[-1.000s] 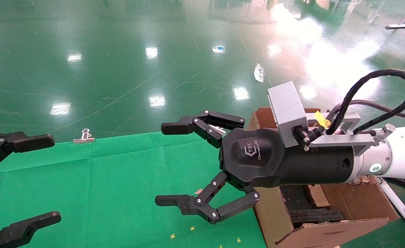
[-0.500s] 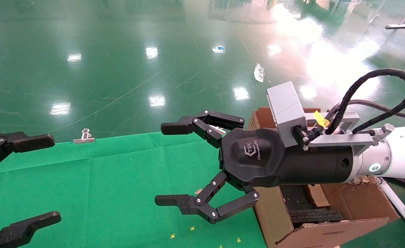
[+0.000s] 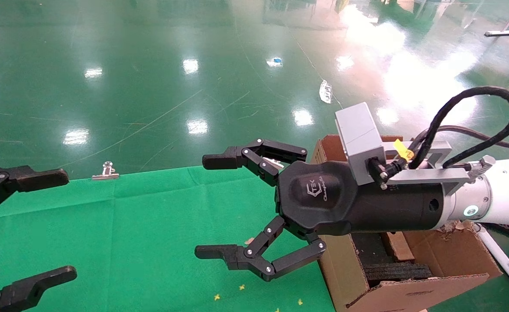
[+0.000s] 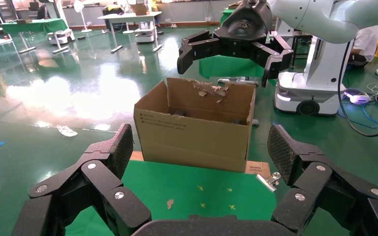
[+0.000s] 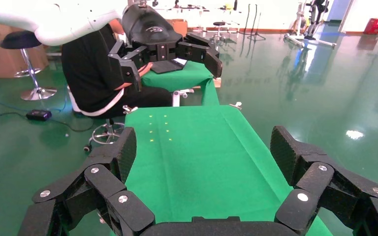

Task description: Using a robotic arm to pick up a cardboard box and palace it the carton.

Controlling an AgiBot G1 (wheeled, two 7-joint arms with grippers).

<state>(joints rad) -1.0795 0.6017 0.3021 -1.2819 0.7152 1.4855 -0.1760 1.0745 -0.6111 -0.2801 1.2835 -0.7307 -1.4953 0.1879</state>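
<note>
While both claws hang empty over the green-clothed counter point(image 3: 141, 225), the stage of the task is hard to fix: the slim cardboard box cannot be made out for certain in any view. A narrow tan cardboard piece point(image 3: 396, 246) stands inside the carton beside the black foam point(image 3: 395, 271), and it may be that box, already placed; if not, nothing has been picked up and the whole job remains.

Reaching from the carton side out over the cloth, the right claw point(image 3: 211, 206) has its fingers spread wide and grips nothing. At the opposite edge, the left claw point(image 3: 42, 225) is parked, equally wide open and empty.

Brown and corrugated, the carton point(image 4: 197, 125) stands just off the counter's end on the robot's right, open at the top. One flap is ragged and torn, small print marks one side wall, and dark foam sits inside. A metal binder clip point(image 3: 105, 172) pins the cloth at the far edge.
</note>
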